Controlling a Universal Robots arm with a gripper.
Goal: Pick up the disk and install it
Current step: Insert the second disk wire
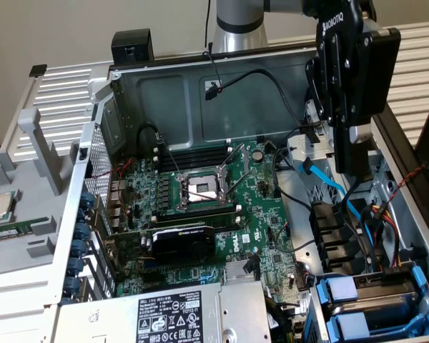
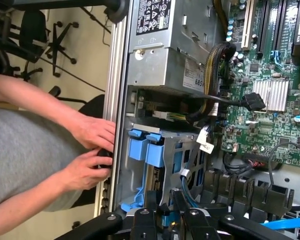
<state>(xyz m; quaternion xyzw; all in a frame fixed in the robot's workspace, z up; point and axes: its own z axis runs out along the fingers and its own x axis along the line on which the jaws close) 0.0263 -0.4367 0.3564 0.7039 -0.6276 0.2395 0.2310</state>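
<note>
black robotiq claw [image 1: 350, 153]: above open grey computer case [image 1: 129, 93], finger state cannot tell; blue-framed silver disk [image 1: 375, 307] in corner drive cage; person's hands [image 2: 92, 150] at case edge

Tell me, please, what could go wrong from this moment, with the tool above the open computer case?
1. A person's hands rest on the case edge, right beside the blue drive latches. If the tool comes down there, it might strike them.
2. The loose blue cable lies close under the tool and might snag on it.
</note>
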